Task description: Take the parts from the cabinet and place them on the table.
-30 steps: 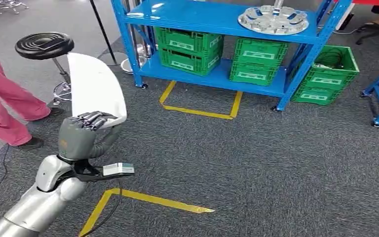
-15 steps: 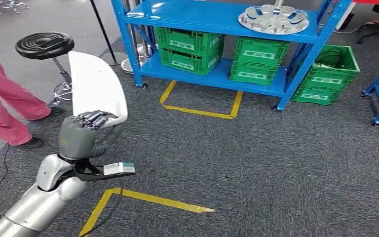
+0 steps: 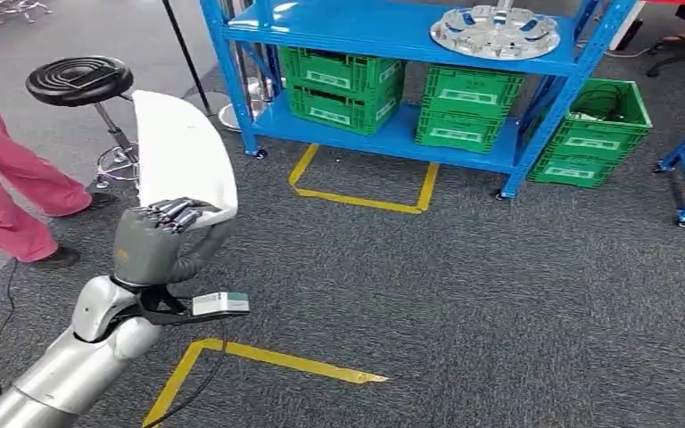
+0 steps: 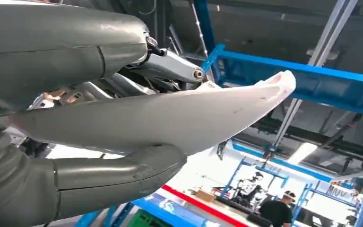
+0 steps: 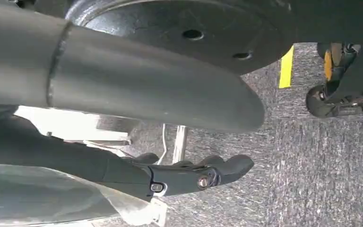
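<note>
My left hand [image 3: 157, 242] grips a long white curved part [image 3: 184, 153] by its lower end and holds it upright above the carpet, at the left of the head view. In the left wrist view the white part [image 4: 170, 118] lies between the thick grey thumb [image 4: 104, 177] and the fingers above it. The blue cabinet [image 3: 383, 31] stands ahead, with a round silver part [image 3: 496, 34] on its top shelf. My right hand [image 5: 170, 142] hangs over the carpet, thumb and dark fingers [image 5: 203, 176] apart with nothing between them.
Green crates [image 3: 343, 82] fill the cabinet's lower shelf, and another green crate [image 3: 596, 138] stands on the floor to its right. A black stool [image 3: 78, 80] and a person's pink-trousered legs [image 3: 4, 192] are at the left. Yellow tape [image 3: 276, 361] marks the carpet.
My left hand has shifted a little to the right with the white part still in it. The cabinet and stool have barely moved in the picture.
</note>
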You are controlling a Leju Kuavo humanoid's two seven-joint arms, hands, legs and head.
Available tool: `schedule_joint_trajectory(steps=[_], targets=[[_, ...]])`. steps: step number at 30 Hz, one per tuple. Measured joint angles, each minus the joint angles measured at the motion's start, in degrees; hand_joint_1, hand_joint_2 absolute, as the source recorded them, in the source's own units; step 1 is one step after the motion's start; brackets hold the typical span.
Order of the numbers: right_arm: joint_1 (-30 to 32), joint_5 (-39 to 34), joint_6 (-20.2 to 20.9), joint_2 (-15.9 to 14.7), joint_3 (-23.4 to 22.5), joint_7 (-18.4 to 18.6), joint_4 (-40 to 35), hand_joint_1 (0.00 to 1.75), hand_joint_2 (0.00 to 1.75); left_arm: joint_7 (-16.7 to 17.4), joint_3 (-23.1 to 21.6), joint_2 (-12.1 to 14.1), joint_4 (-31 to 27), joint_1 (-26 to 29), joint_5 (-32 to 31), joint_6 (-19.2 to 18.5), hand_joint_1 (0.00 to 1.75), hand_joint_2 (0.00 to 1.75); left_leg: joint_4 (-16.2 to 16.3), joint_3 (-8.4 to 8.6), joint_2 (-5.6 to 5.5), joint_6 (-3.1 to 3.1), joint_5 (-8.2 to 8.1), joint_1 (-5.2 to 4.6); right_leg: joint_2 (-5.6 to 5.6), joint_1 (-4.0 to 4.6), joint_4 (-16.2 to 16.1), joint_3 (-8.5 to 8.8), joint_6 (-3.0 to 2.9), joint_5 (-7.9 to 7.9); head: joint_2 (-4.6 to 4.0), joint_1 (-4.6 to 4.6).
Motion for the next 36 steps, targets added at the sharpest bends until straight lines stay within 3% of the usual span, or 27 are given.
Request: schedule_joint_trajectory(steps=[36], targets=[[0.58,1.18,-0.17,0.04,0.00,-1.77,-0.07,0.00,0.00,-0.87,0.83,0.00,0.00,1.50,0.37,0.00,1.75,1.75,0.00,-0.36,0.00,-0.01,0.00,0.00,-0.01,0.01,0.12,-0.32,-0.01,-0.01,0.00,0.00]])
